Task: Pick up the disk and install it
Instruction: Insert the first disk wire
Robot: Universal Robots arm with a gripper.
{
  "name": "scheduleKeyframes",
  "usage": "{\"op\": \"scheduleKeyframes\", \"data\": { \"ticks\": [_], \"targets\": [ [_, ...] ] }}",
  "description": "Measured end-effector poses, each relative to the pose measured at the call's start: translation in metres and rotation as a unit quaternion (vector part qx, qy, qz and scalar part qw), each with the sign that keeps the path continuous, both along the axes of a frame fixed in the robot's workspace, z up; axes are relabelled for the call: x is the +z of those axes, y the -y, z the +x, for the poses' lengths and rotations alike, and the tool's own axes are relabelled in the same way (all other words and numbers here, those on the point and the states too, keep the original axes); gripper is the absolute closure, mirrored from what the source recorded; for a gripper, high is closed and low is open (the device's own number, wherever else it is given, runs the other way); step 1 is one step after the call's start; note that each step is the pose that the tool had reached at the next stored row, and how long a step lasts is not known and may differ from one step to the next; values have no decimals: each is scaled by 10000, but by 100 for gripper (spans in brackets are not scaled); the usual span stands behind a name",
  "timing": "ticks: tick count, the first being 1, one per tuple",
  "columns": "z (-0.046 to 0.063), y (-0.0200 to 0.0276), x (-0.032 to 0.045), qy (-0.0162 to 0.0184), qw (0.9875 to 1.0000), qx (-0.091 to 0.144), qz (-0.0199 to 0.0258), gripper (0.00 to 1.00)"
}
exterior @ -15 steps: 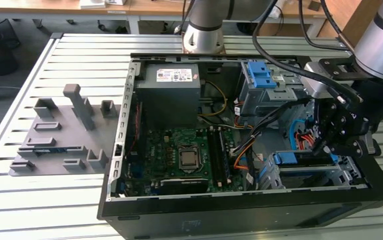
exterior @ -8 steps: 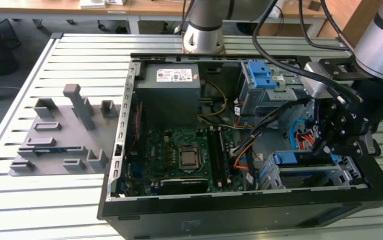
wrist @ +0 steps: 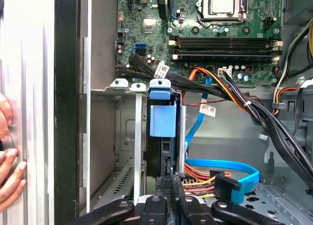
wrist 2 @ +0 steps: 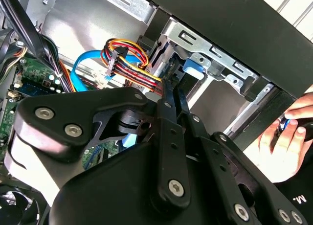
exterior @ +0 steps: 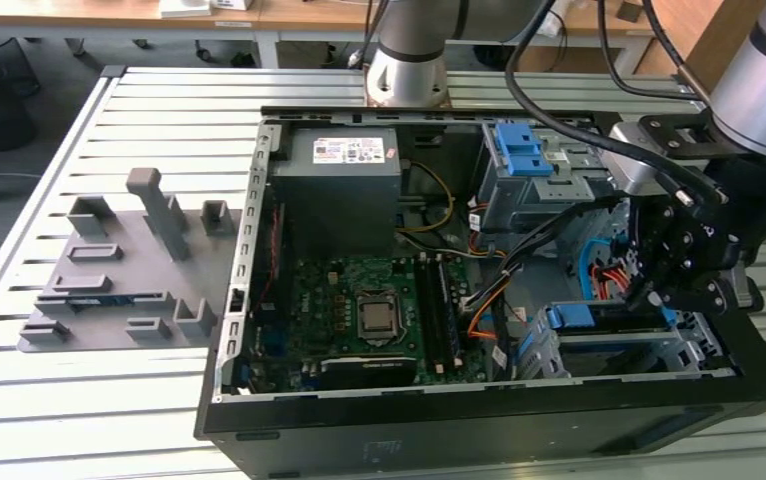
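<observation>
The disk [wrist: 162, 118] stands on edge in a slot of the metal drive cage [wrist: 124, 137] at the front corner of the open computer case, its blue carrier frame facing the motherboard. In the exterior view the disk [exterior: 583, 318] shows as a blue strip in the cage at the case's right. My gripper [wrist: 169, 182] is right at the disk's near end, its black fingers drawn close on the dark edge. In the second wrist view the gripper [wrist 2: 173, 92] reaches toward the blue carrier [wrist 2: 192, 68]. In the exterior view the gripper [exterior: 653, 297] hangs over the cage.
Bundled red, yellow and black cables [wrist: 230, 95] and a blue data cable [wrist: 230, 168] run beside the cage. The power supply [exterior: 343, 180] and motherboard [exterior: 370, 310] lie further in. A grey fixture [exterior: 130, 270] sits left of the case. A person's hand [wrist 2: 288, 137] rests outside the case wall.
</observation>
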State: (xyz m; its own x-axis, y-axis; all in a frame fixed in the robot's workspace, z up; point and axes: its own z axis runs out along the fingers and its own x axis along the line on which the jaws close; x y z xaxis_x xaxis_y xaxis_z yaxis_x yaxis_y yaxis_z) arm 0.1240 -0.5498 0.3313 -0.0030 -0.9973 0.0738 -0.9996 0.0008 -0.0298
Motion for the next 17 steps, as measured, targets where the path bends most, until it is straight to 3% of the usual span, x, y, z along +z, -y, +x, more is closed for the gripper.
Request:
{"op": "scheduleKeyframes", "data": {
  "ticks": [10,17],
  "targets": [
    [0,0,1,0,10000,0,0,76],
    [0,0,67,0,10000,0,0,76]
  ]
}}
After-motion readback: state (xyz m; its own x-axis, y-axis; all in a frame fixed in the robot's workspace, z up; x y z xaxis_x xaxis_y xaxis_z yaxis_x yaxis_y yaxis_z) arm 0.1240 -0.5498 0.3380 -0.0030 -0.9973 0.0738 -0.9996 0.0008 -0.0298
